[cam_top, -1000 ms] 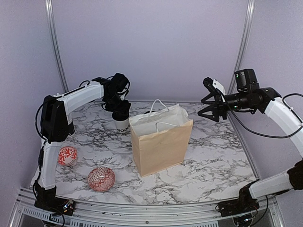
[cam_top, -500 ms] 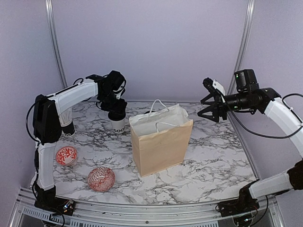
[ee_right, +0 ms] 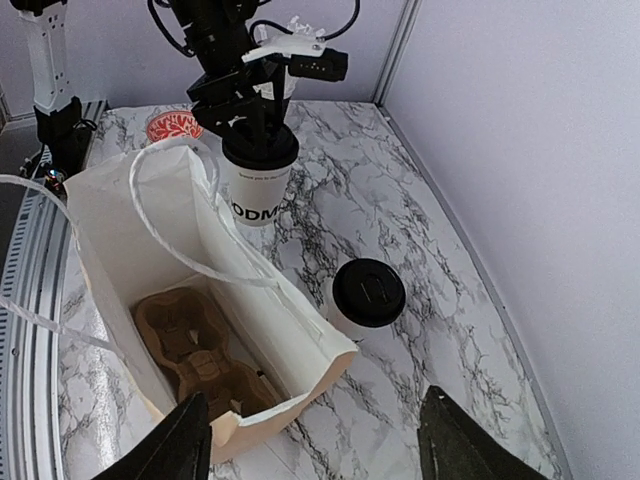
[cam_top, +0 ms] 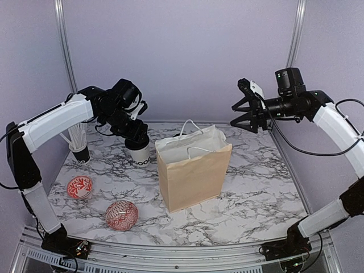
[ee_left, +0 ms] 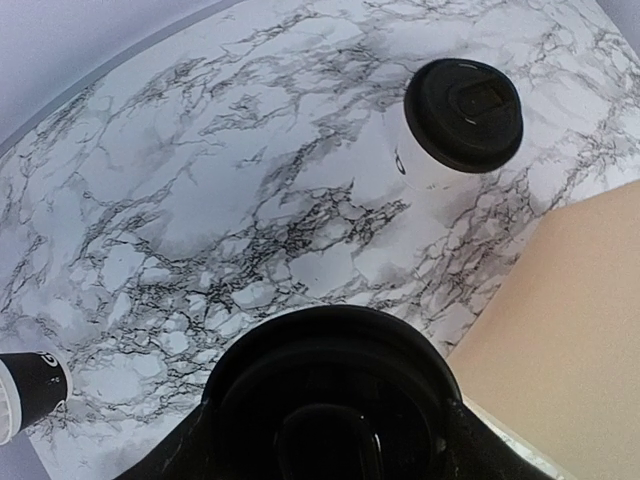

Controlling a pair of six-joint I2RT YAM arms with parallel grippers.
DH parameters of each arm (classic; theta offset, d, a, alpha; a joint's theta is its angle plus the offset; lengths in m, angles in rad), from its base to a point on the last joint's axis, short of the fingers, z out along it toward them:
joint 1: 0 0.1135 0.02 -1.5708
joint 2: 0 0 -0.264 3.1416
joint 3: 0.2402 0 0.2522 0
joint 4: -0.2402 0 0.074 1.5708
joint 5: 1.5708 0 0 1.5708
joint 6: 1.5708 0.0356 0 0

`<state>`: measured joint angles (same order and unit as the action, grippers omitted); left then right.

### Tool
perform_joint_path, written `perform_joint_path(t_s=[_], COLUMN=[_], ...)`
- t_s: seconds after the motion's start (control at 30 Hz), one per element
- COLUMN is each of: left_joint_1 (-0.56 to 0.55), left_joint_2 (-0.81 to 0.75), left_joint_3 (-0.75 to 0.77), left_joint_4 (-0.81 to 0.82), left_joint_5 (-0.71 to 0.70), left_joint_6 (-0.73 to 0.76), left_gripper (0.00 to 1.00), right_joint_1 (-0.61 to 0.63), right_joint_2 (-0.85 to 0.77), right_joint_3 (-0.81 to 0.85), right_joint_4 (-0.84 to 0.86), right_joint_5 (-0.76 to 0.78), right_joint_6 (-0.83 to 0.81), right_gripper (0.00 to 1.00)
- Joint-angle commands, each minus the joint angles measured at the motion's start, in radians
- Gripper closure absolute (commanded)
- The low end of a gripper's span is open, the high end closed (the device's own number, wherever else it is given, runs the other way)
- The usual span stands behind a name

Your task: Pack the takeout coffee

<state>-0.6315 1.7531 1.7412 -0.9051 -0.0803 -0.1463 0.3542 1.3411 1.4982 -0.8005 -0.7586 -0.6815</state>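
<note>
1. Your left gripper (cam_top: 136, 138) is clamped on the black lid of the first cup (cam_top: 140, 154), just beside the left rear corner of the paper bag (cam_top: 193, 176)
2. Your right gripper (cam_top: 238, 105) hangs spread and empty, high over the bag's right rear
3. The second cup (ee_right: 366, 300) stands on the marble table (cam_top: 256, 193) behind the bag, and the pulp carrier (ee_right: 195, 350) lies at the bag's bottom

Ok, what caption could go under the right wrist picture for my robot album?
Left claw grips a lidded cup beside the paper bag holding the brown carrier; another cup waits.
</note>
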Motion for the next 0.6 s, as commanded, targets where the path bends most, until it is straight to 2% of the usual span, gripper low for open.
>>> perform_joint_path(t_s=[0.0, 0.13, 0.33, 0.57], left_joint_1=[-0.055, -0.089, -0.113, -0.129], left_joint_2=[-0.066, -0.124, -0.186, -0.224], left_joint_3=[-0.039, -0.06, -0.079, -0.115], left_joint_4=[-0.038, -0.049, -0.06, -0.07], left_joint_5=[0.041, 0.061, 0.065, 0.053], left_joint_6=[-0.006, -0.026, -0.042, -0.045], left_gripper=[0.34, 0.34, 0.34, 0.34], right_joint_1=[0.082, 0.15, 0.219, 0.248], right_joint_2=[0.157, 0.259, 0.345, 0.44], right_joint_3=[0.187, 0.301, 0.366, 0.423], right_joint_4=[-0.067, -0.186, -0.295, -0.297], right_joint_5=[0.035, 0.007, 0.024, 0.033], right_joint_6=[-0.031, -0.139, -0.243, -0.224], right_gripper=[0.32, 0.3, 0.27, 0.29])
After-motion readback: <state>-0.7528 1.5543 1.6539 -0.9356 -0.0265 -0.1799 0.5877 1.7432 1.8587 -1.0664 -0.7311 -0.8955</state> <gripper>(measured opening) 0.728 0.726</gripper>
